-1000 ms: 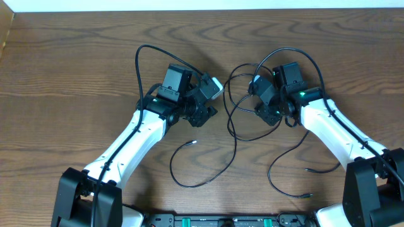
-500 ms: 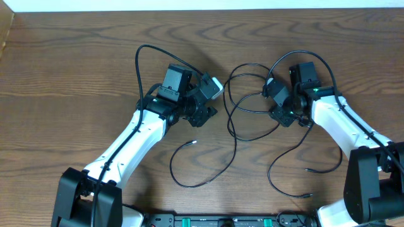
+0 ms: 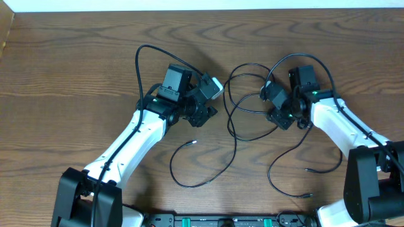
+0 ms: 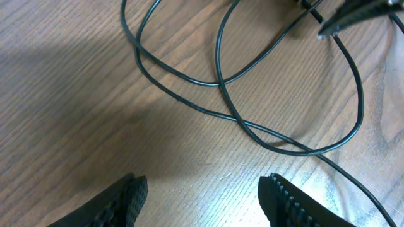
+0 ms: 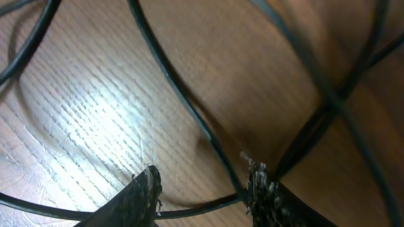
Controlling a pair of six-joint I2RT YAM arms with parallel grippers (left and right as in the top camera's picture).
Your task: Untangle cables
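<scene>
Thin black cables lie tangled in crossing loops (image 3: 231,112) on the wooden table between my two grippers. One strand runs down to a loose loop with a plug end (image 3: 193,142). Another strand ends in plugs at the lower right (image 3: 307,196). No white cord shows. My left gripper (image 3: 202,118) is open and empty just left of the tangle, and the crossing cables (image 4: 221,83) lie ahead of its fingers (image 4: 205,202). My right gripper (image 3: 276,118) is open at the tangle's right side, low over the table, with a black strand (image 5: 211,148) running between its fingers (image 5: 203,189).
The thicker black arm cables arch above each wrist, one over the left (image 3: 140,63) and one over the right (image 3: 319,63). A pale wall edge (image 3: 189,5) runs along the far side. The arm bases stand at the front corners.
My right gripper moved right along the tangle, then came back slightly left. The left arm has not moved.
</scene>
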